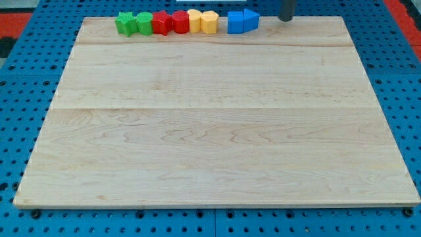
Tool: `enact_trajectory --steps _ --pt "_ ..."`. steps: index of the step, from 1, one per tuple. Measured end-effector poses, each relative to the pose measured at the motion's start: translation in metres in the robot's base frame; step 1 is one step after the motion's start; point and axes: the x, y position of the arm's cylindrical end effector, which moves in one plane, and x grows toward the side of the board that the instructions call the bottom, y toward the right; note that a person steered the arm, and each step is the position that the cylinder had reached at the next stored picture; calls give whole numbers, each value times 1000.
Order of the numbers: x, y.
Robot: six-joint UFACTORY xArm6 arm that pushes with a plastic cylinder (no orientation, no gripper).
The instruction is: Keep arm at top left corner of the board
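**Your tip is far from the top left corner**

Your tip [285,19], the bottom end of the dark rod, sits at the view's top edge of the pale wooden board [217,131]. There are no jaws on it to open or close, and it holds nothing.

Just to the tip's left, toward the view's left, stand two blue blocks [242,21]. Further left come two yellow blocks [202,21], two red blocks [170,22] and two green blocks [134,23], all in a row. The top left corner [89,23] is past the green ones, well apart from your tip.

To do this well, I think you should swing below the row, then slide left, so you bump no block.

Most of the rod is cut off by the view's top. The block shapes are hard to make out.
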Motion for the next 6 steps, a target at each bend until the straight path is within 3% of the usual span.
enact_trajectory --steps 1,2,3,4,5,6 --pt "0 -35" --pt "43 -86" --pt "118 -107" --pt "166 -174" --pt "161 -330" --pt "93 -441"
